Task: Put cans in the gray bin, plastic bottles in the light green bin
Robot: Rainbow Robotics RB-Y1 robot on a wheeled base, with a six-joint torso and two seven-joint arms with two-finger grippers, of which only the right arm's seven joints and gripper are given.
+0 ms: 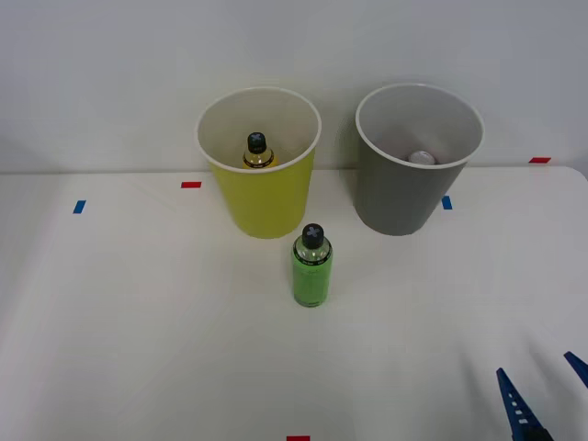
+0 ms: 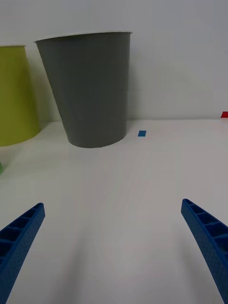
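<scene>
A bright green bottle (image 1: 312, 266) with a black cap stands upright on the table, just in front of the light green bin (image 1: 266, 202). Inside that bin an amber bottle (image 1: 257, 152) with a black cap stands. The gray bin (image 1: 404, 188) to its right holds a can (image 1: 422, 158), of which only the silver top shows. My right gripper (image 1: 542, 390) is open and holds nothing at the table's near right corner, well apart from the green bottle. From the wrist, the gray bin (image 2: 90, 90) stands ahead with the light green bin (image 2: 16, 95) beside it, and the blue fingers (image 2: 206, 242) are spread wide.
The white table (image 1: 138, 312) meets a white wall behind the bins. Small red tape marks (image 1: 191, 185) and blue tape marks (image 1: 79, 207) dot the table. One blue mark (image 2: 142, 133) lies beside the gray bin.
</scene>
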